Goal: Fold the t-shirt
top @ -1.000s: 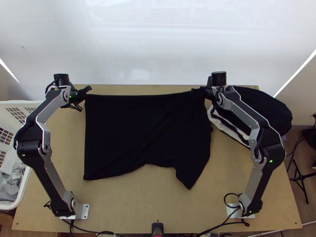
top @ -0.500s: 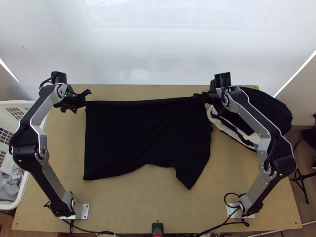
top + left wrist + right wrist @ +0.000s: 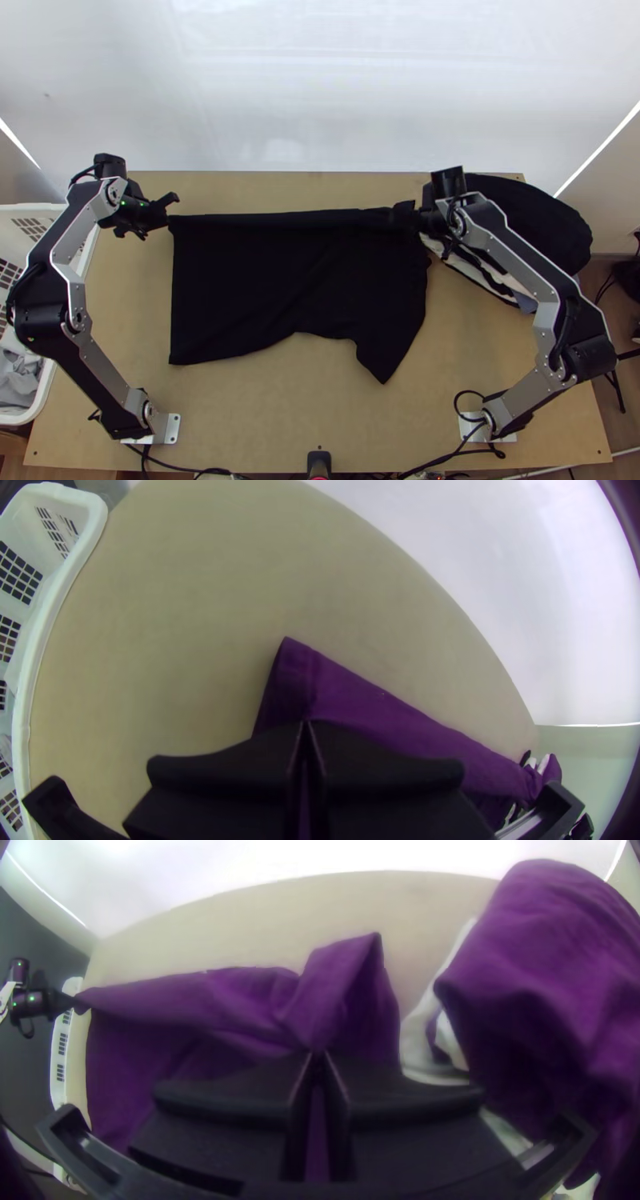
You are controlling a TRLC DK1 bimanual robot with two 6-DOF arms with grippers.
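Both the left gripper (image 3: 166, 214) and right gripper (image 3: 408, 214) pinch closed on the t-shirt's (image 3: 296, 280) far edge. It lies mid-table, open room between it and the tabletop's (image 3: 264, 416) near edge.

right wrist | fingers (image 3: 227, 1100) closed on t-shirt (image 3: 247, 997) | cloth bunched there | heap (image 3: 547, 967) beside

It looks like a robotics lab: two silver-and-black jointed arms (image 3: 106, 362) mounted on a light wooden table (image 3: 264, 416), thin black cables (image 3: 455, 404) alongside.
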